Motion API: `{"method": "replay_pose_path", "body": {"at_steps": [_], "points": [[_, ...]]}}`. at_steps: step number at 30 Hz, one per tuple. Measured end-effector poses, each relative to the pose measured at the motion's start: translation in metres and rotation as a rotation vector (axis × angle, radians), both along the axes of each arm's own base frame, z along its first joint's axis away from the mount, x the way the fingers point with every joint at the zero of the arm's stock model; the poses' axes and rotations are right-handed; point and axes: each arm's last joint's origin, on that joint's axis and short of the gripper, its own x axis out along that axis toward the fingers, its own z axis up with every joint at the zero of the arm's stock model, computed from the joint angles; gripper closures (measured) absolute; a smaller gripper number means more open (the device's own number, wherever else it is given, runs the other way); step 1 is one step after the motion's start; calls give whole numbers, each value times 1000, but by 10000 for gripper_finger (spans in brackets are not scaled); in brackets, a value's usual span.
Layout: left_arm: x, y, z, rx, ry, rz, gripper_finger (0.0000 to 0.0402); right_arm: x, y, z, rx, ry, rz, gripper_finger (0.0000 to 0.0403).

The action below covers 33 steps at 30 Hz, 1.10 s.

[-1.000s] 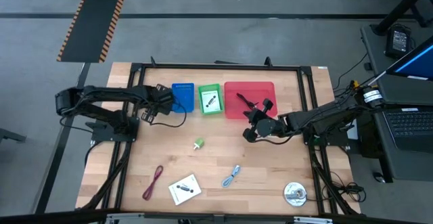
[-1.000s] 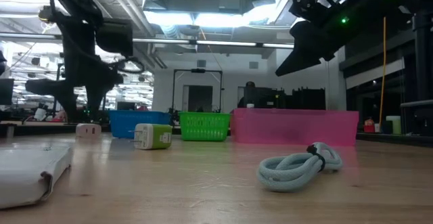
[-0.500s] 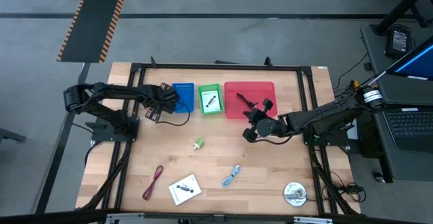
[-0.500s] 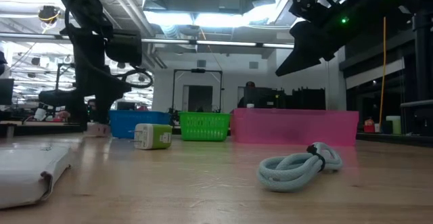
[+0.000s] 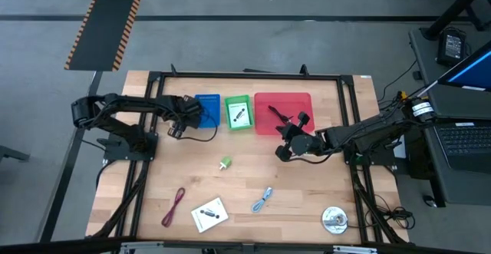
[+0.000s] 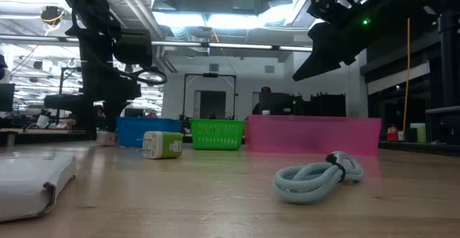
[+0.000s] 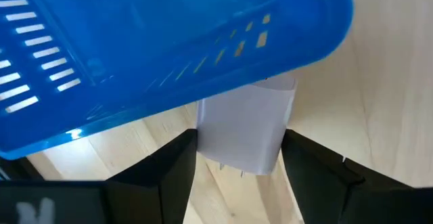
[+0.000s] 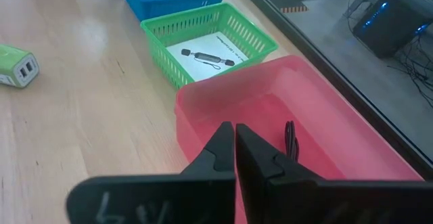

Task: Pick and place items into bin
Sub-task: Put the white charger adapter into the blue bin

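Note:
In the left wrist view my left gripper (image 7: 240,160) is part open around a white plug block (image 7: 245,126) right beside the blue bin (image 7: 155,48). From above, this gripper (image 5: 176,125) sits at the blue bin's (image 5: 207,110) left side. My right gripper (image 8: 235,146) is shut and holds nothing, and it hovers at the red bin's (image 5: 282,112) near edge. On the table lie a green-white piece (image 5: 225,163), a maroon cable loop (image 5: 175,206), a white packet (image 5: 209,214) and a light-blue cable loop (image 5: 262,199). My left gripper has the white plug block between its two fingers (image 7: 179,163), one on each opposite side (image 7: 203,136). The fingers come from the table's left. The block's far end lies under the blue bin's rim (image 7: 270,68), low by the table. Whether it rests on the wood, I cannot tell.
The green bin (image 5: 238,113) holds a white card (image 8: 206,56). A thin black cable (image 8: 291,139) lies in the red bin. A round disc (image 5: 334,220) sits near the table's near right corner. A dark frame rail borders the table.
My left gripper has moved toward the table's right, up to the blue bin, and down around the white plug block. The right arm has kept still.

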Motion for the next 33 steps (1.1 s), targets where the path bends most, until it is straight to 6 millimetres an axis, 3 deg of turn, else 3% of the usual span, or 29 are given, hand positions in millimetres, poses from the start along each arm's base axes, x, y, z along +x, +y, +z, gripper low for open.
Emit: {"method": "replay_pose_path", "body": {"at_steps": [20,33], "points": [[-5,6,-1,-123,-52,101,194,0,0,0,0,0,0,402],[-4,6,5,-135,-43,99,217,0,0,0,-2,2,2,402]]}}
